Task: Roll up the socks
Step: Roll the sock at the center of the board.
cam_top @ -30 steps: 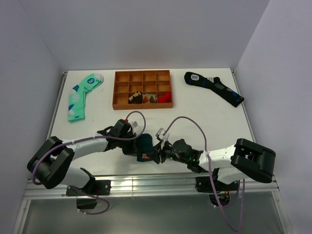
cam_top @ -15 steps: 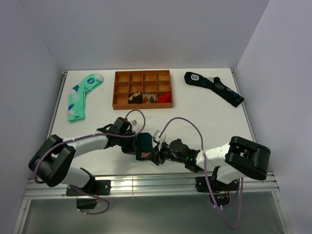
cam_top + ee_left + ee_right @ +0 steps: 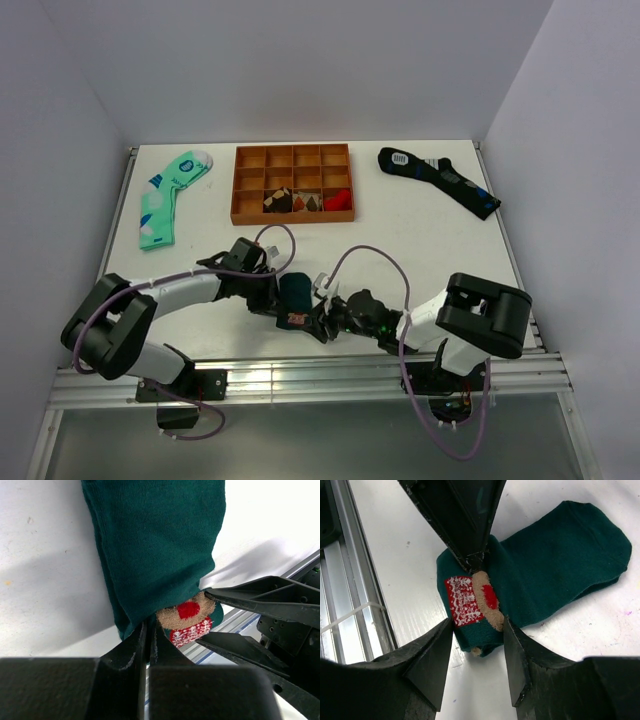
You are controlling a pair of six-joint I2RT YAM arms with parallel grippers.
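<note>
The socks (image 3: pixel 293 296) lay on the counter (image 3: pixel 400 230) by its near edge, their long way pointing off from the right jaws. The left jaws were pinched shut on the picture end. The right jaws stood open around it.

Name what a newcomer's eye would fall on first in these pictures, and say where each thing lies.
The dark teal socks at the near edge of the table draw the eye, with their red cartoon figure. The left gripper is pinched shut on them, while the right gripper stands open astride the figure end. Farther back lie a mint-green sock on the left, an orange tray in the middle and a black sock on the right.
</note>
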